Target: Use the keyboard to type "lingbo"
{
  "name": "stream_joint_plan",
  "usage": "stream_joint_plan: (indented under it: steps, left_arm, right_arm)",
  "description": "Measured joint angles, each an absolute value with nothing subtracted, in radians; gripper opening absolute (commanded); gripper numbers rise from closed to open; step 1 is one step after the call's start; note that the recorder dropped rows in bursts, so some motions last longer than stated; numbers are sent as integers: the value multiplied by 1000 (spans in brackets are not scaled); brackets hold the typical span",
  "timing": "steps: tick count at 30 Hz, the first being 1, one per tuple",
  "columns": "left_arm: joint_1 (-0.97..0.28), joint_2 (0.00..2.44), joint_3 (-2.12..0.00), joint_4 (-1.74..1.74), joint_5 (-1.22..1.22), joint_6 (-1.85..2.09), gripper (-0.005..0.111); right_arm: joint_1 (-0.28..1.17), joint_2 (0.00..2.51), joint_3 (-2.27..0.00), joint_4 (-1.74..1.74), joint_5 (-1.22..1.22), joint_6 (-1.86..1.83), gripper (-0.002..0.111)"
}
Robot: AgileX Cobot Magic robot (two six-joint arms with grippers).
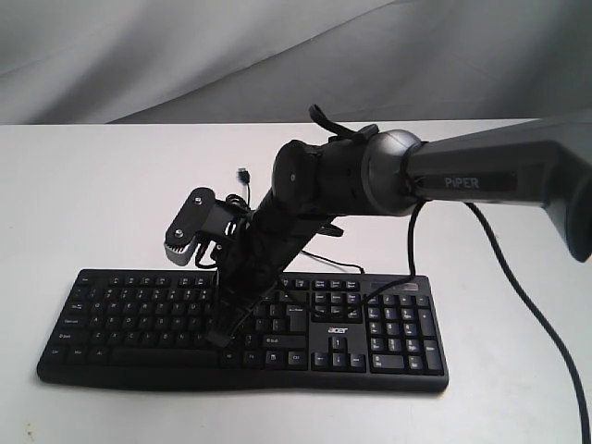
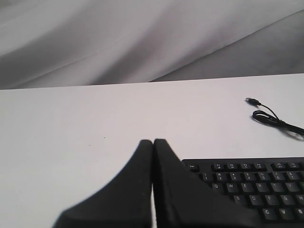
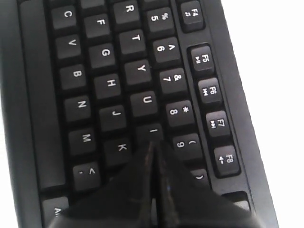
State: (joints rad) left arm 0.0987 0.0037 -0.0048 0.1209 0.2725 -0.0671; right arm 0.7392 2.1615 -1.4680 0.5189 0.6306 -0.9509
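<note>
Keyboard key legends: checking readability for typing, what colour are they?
White, on the wide black plastic keyboard; clearest in the right wrist view.

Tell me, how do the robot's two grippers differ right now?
The right gripper has its tip at the I key of the keyboard; the left gripper points at bare white table beside the keyboard's corner. The right gripper shows in the exterior view, slanting down onto the keys; the left gripper lies outside that view. Both are black and shut.
</note>
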Motion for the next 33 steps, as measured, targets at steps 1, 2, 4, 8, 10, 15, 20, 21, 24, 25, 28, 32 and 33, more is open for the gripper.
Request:
stream_joint_plan:
  steps: [1,2,4,8,10,15,20,21,24,25,28,32,33]
  left_arm:
    - [99,4,-5,121,272,-67,1]
    - [99,4,-5,121,272,-67,1]
    - [99,4,-5,121,272,-67,1]
    - [99,4,-5,121,272,-67,1]
    - [99,4,-5,121,272,-67,1]
    - [99,4,-5,121,272,-67,1]
    - [99,4,-5,121,272,-67,1]
    - [99,4,-5,121,272,-67,1]
    - [99,4,-5,121,272,-67,1]
    - [99,4,-5,121,272,-67,1]
    - [99,4,-5,121,272,-67,1]
    - [99,4,-5,121,272,-67,1]
    - [99,4,-5,121,272,-67,1]
  right_arm:
    - [739,2162,-1468,519,631,-951,0]
    - [739,2163,-1468,521,631,-951,0]
    - [739,2171,-1468,525,631,-951,0]
    - [738,2175,-1468,532,631,-953,0]
    - [738,2171,-1468,532,631,-953,0]
    - [738,2138,-1468,506,635,-953,0]
    - [738,2057,-1466,493,639,-945,0]
    - [735,2035,-1466,481,641,-939,0]
    - [731,1940,-1466,407,633,-882,0]
    - [727,1898,-1466,376,629,-853,0]
    - [705,1762,-1466,321,617,-761,0]
    - [674,1613,-1466,303,642,-628,0]
    - [674,1589,-1466,301,644,-612,0]
